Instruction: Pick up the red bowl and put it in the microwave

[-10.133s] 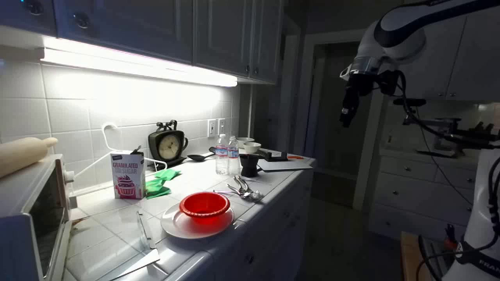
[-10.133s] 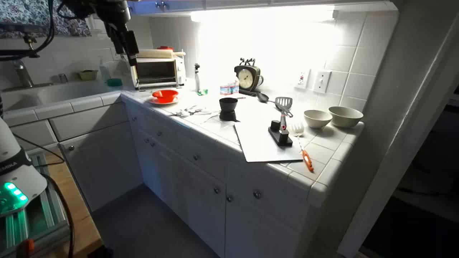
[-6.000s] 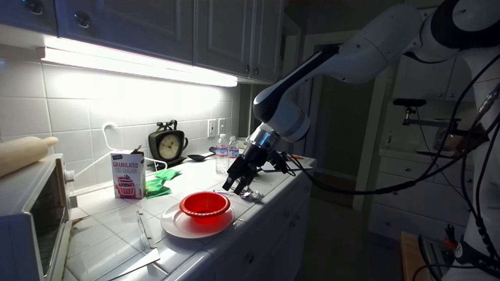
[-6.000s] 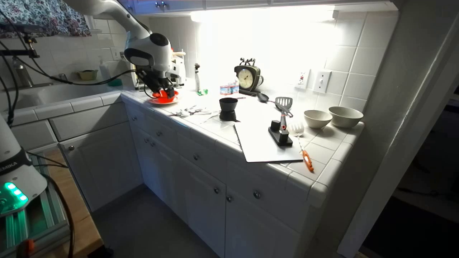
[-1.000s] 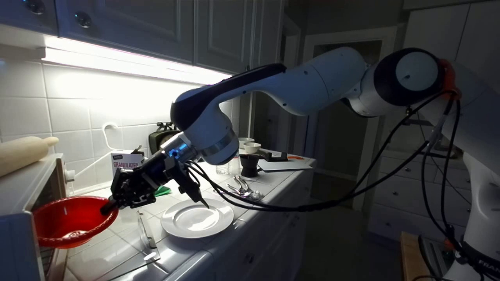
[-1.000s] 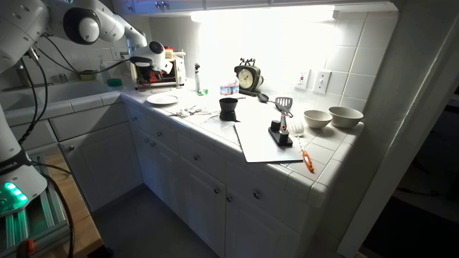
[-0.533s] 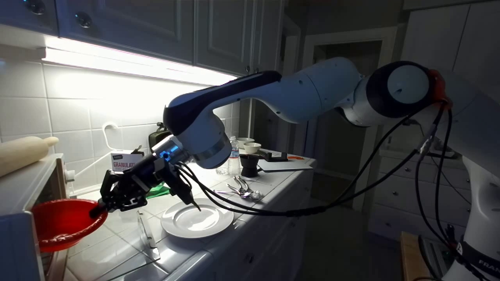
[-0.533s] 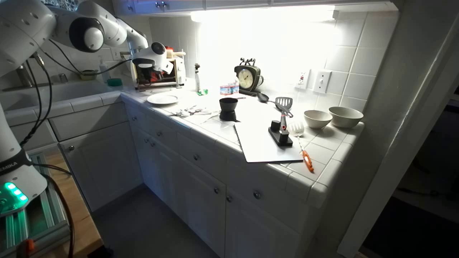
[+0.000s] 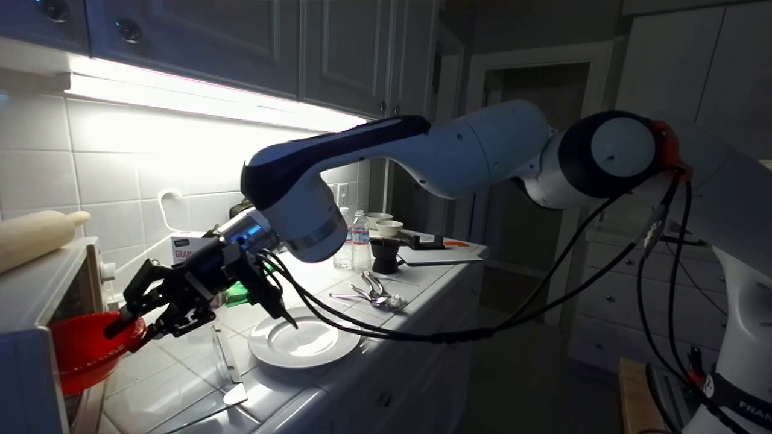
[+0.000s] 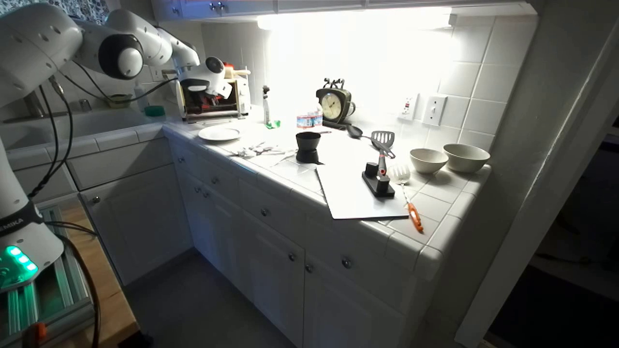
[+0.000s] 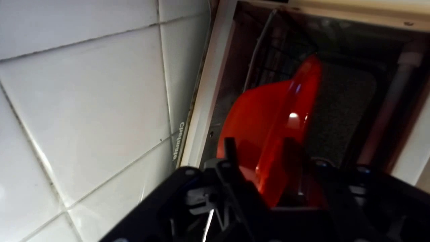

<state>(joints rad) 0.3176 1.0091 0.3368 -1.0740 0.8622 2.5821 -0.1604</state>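
Well, at the far left in an exterior view stood the microwave (image 9: 45, 289), a boxy pale appliance with a wooden rolling pin (image 9: 39, 238) lying on its top. The red bowl (image 9: 84, 355) was at its mouth, partly inside, with the near side panel hiding some of it; in the wrist view its far edge reached past the frame into the dark interior. I couldn't tell whether it rested on anything there.

At the bowl's right-hand rim was the gripper (image 9: 122, 339), its 2 fingers spread apart, 1 within the bowl and 1 outside, the rim passing through the gap. Whether either touched the red wall I couldn't make out.

Further right a carton (image 9: 184, 248) stood on the tiled worktop (image 9: 422, 277), mostly hidden behind the robot's arm (image 9: 458, 150). Then came a white plate (image 9: 301, 340), flat near the front edge, and 2 clear bottles (image 9: 360, 244) upright side by side, with metal utensils (image 9: 374, 292) nearer the camera. Just beside the bottles sat a black cup (image 9: 385, 256), pinched at the waist, and behind it 2 pale bowls (image 9: 389, 228). Past those lay a flat grey board (image 9: 446, 259) with a black stand (image 10: 384, 182) on it. At the far right the arm rose from its base (image 9: 751, 337).
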